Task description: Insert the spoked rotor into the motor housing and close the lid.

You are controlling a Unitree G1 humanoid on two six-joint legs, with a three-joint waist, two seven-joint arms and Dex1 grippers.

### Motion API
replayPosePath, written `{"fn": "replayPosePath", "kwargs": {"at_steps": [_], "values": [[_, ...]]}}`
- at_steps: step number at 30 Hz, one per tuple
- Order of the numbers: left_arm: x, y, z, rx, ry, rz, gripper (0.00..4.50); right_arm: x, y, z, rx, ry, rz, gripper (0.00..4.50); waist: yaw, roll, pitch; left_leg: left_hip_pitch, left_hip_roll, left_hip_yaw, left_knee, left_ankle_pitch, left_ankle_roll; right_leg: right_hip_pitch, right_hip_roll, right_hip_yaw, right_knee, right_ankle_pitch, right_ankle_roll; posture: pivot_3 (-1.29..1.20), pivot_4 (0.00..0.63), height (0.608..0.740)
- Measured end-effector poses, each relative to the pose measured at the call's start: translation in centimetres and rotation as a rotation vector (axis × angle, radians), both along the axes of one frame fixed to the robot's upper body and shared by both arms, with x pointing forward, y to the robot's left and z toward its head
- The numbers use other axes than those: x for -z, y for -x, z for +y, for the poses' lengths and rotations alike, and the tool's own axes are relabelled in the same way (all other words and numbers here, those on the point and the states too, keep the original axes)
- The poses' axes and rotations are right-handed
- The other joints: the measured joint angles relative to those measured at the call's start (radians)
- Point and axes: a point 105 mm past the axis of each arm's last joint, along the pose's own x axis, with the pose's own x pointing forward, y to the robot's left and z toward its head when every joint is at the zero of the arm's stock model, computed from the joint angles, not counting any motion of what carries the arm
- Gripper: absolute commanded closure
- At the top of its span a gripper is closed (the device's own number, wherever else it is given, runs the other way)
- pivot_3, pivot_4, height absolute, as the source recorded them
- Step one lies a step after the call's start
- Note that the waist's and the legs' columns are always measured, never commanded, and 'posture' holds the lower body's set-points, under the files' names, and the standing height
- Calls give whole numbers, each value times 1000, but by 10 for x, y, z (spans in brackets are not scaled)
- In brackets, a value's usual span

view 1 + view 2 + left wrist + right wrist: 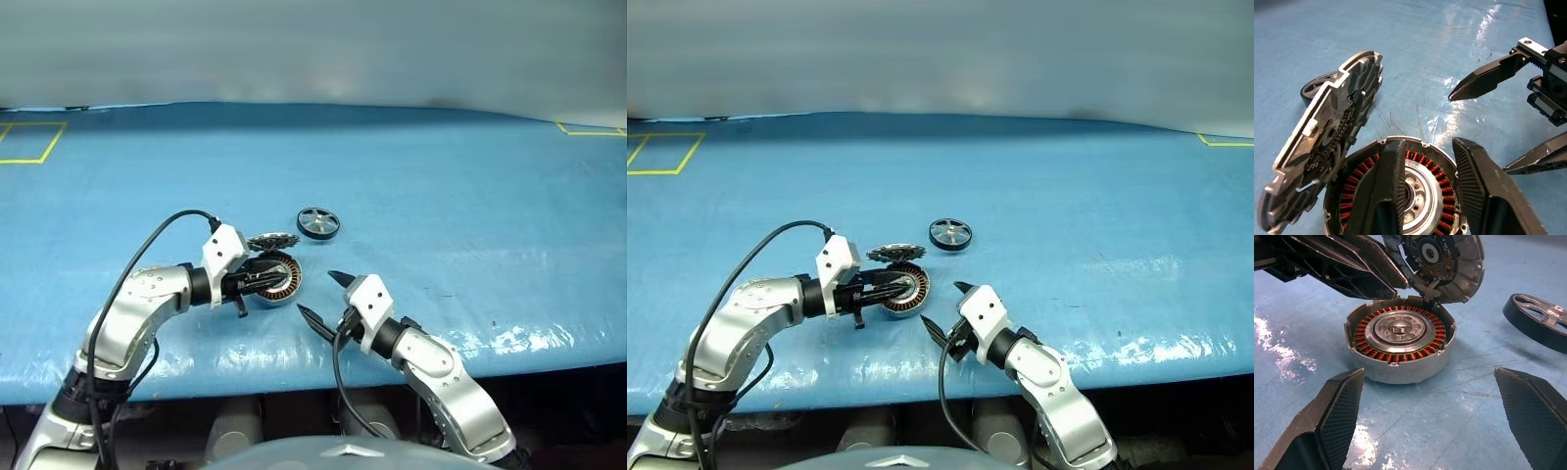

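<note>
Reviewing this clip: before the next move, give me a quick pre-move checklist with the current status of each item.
1. Spoked rotor in the motor housing: not ok, it lies on the blue table, apart from the housing.
2. Housing bore free to take the rotor: cannot tell, a silvery round part already sits inside the windings.
3. Lid out of the way: ok, it stands tilted at the housing's far rim.
4. Left gripper clear of the housing: not ok, its fingers reach over the housing's open top.
5. Right gripper ready: ok, fingers wide open, holding nothing, just in front of the housing.
</note>
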Motion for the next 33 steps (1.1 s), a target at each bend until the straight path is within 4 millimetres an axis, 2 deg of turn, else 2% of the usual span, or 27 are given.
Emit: {"fn": "replayPosePath", "kwargs": {"at_steps": [1,9,12,16,22,26,27,33], "values": [[2,1,1,-5,-2,13,4454,0,0,0,-1,0,-1,0,0,0,0,0,0,0,0,0,0,0,0,0,0,0,0,0,150,740],[6,5,18,-110,28,-4,4454,0,-1,0,5,5,11,0,0,0,0,0,0,0,0,0,0,0,0,0,0,0,0,0,150,740],[10,8,25,-171,55,-35,4454,-8,-3,2,9,4,-3,0,0,0,0,0,0,0,0,0,0,0,0,0,0,0,0,0,150,740],[12,14,29,-250,107,-119,4500,-20,-6,5,0,8,2,916,2,0,0,0,0,0,0,0,0,0,0,0,0,0,0,0,150,740],[20,28,32,-315,147,-160,4500,-22,-22,3,65,112,25,2997,2,0,0,0,0,0,0,0,0,0,0,0,0,0,0,0,150,740],[23,36,32,-359,163,-203,4500,-34,-27,15,48,112,42,4280,0,0,0,0,0,0,0,0,0,0,0,0,-1,0,0,0,150,740],[22,36,32,-370,166,-212,4500,-35,-28,17,39,119,53,4486,0,0,0,0,0,0,0,0,0,0,0,0,-1,0,0,0,150,740],[23,43,32,-390,210,-231,4500,-41,-31,37,-23,148,122,4486,-1,1,0,-1,0,0,0,0,0,-1,0,0,-1,0,0,0,150,740]]}}
